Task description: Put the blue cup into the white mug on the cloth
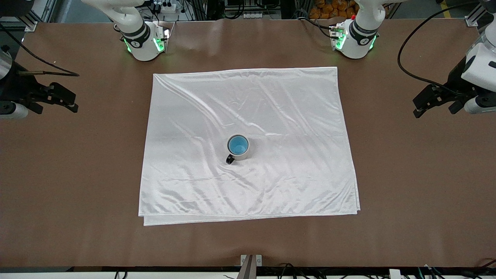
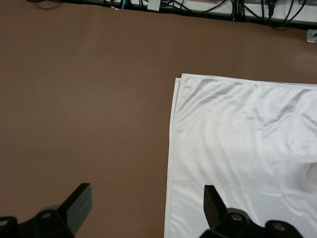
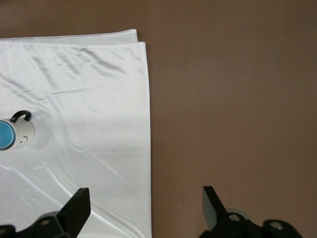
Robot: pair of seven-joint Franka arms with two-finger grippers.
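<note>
The white mug with its black loop handle stands upright near the middle of the cloth. The blue cup sits inside it, and only its bright blue inside and pale rim show. My left gripper is open and empty over bare table off the cloth's edge at the left arm's end. My right gripper is open and empty over bare table at the right arm's end. The right wrist view shows the mug with the cup in it, apart from the open gripper. The left wrist view shows the cloth and the open gripper.
The brown table surrounds the cloth on all sides. The two arm bases stand at the table's back edge. Black cables trail over the table near each gripper. The cloth's folded double edge lies nearest the front camera.
</note>
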